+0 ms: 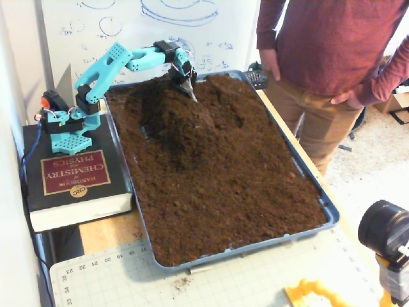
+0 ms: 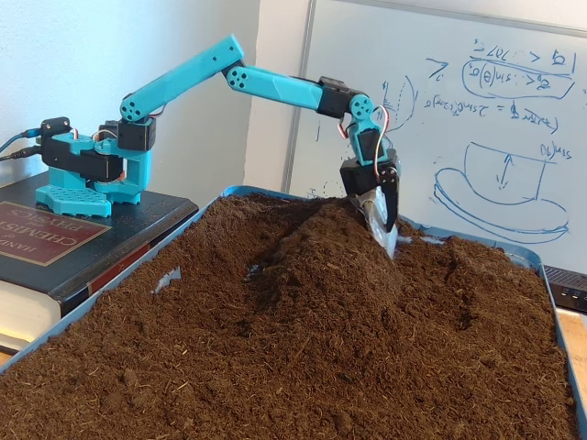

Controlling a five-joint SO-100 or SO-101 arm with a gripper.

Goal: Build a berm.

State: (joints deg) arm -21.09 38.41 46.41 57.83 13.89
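Where the blue tray [image 1: 319, 203] met the whiteboard [image 2: 514, 101] end of the table, the berm [image 1: 176, 112] stood as a dark ridge of loose soil, higher than the flatter soil [image 1: 230, 192] filling the rest of the tray. It sat about midway across the tray's far end, the end nearest the arm's base [image 1: 64, 125], which rested on a thick book [image 1: 73, 182] just beside the tray.

The gripper [image 2: 383, 227] pointed steeply down at the berm's crest on the whiteboard side, its scoop-like tip touching or just entering the soil. Whether the jaws were apart or together could not be told from either fixed view; the tip read as a single blade.

Judged from its crumbly, fibrous look, the soil was light, soft and non-cohesive. It could not be pinched or lifted as a piece. It would likely slump down the slopes if disturbed near the top, and would spill from the tool if tilted. The sound approach, in this inspector's opinion, was to push or scoop from the low soil beside the berm toward its flank, not to grip.

A person [image 1: 319, 57] stood at the tray's far long side.
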